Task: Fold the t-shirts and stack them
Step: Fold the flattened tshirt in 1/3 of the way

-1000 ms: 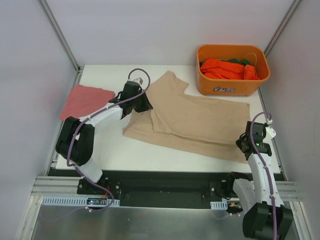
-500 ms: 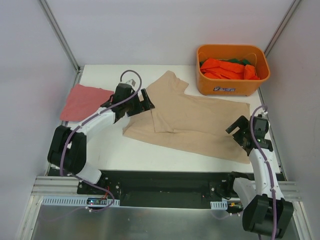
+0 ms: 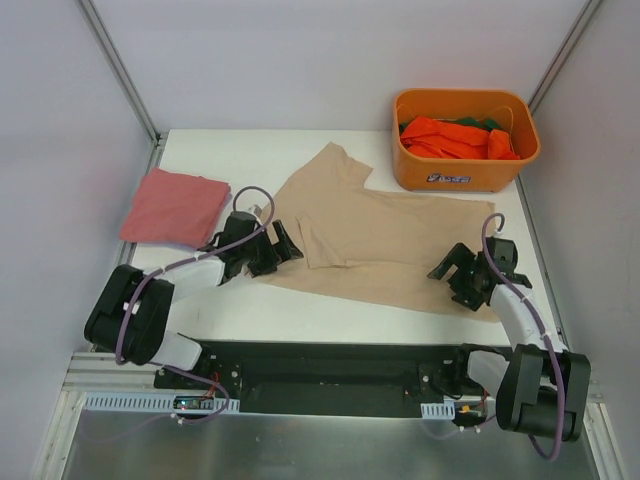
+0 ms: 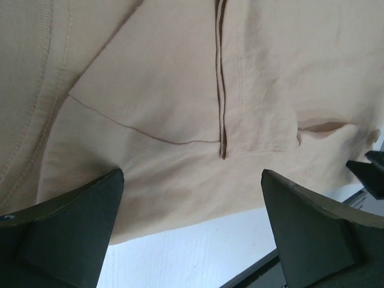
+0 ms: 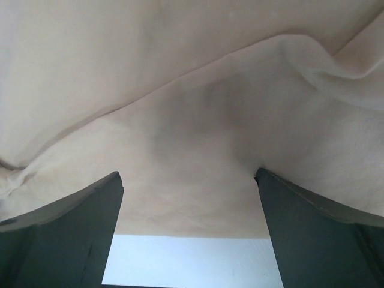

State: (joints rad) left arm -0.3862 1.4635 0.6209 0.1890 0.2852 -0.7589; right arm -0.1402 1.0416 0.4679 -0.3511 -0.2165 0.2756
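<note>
A beige t-shirt (image 3: pixel 380 235) lies spread flat across the middle of the white table (image 3: pixel 300 300), with a fold line running down its left part. My left gripper (image 3: pixel 283 250) hovers open at the shirt's near-left edge. In the left wrist view that gripper (image 4: pixel 192 180) frames the beige cloth (image 4: pixel 180 90) and its hem, with nothing between the fingers. My right gripper (image 3: pixel 450 282) stands open over the shirt's near-right corner. In the right wrist view it (image 5: pixel 188 175) is empty above the wrinkled cloth (image 5: pixel 192 90). A folded pinkish-red t-shirt (image 3: pixel 175 207) lies at the far left.
An orange plastic bin (image 3: pixel 465 178) stands at the back right, holding crumpled orange t-shirts (image 3: pixel 450 138) and a bit of green cloth (image 3: pixel 490 124). Grey walls close in on both sides, and a black rail runs along the near table edge (image 3: pixel 330 350).
Both grippers went from shut to open and let go of the beige shirt. The left one drew back toward the near-left hem; the right one swung in over the near-right corner.
</note>
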